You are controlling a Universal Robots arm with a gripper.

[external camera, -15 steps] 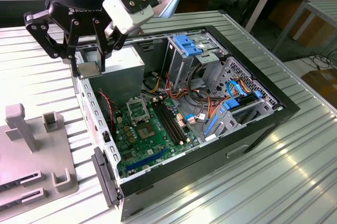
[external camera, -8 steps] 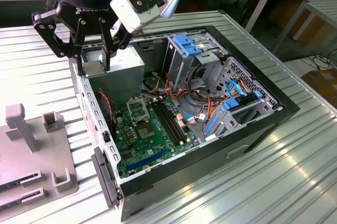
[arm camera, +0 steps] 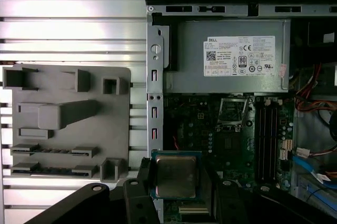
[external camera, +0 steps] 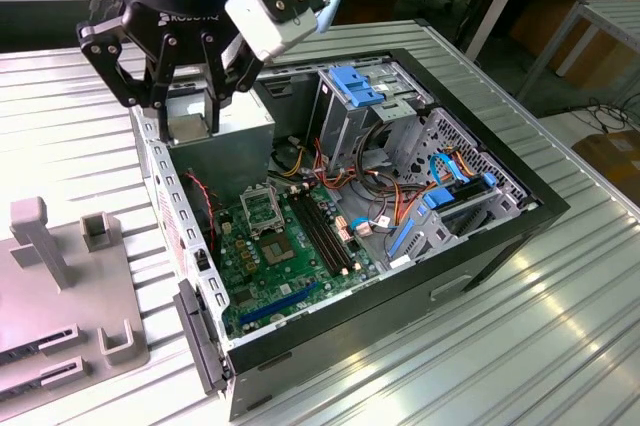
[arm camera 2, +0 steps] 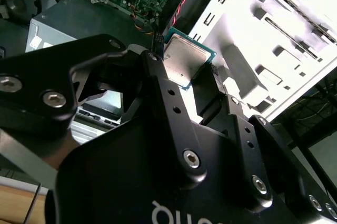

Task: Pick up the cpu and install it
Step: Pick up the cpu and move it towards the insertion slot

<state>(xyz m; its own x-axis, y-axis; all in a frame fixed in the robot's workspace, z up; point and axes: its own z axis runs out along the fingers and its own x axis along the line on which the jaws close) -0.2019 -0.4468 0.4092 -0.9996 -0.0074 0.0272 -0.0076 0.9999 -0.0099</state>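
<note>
The cpu [external camera: 188, 128], a small square chip with a pale metal face, hangs in the air between the fingers of my gripper [external camera: 186, 118], which is shut on it. It is above the open computer case's side wall [external camera: 170, 196], at the exterior view's left. In both wrist views the cpu [arm camera: 176, 175] [arm camera 2: 184, 62] sits clamped by its edges between the black fingers [arm camera: 143, 184]. The black-and-silver socket frame [external camera: 262, 208] [arm camera: 233, 111] lies on the green board [external camera: 300, 266], lower than the cpu and apart from it.
A grey fixture plate [external camera: 60, 286] [arm camera: 68, 124] with slots and posts lies beside the case. Inside the case are the grey power supply [arm camera: 231, 61], memory slots [external camera: 325, 231], blue drive brackets [external camera: 365, 86] and loose cables [external camera: 400, 196]. The ribbed metal table [external camera: 520, 326] surrounds the case.
</note>
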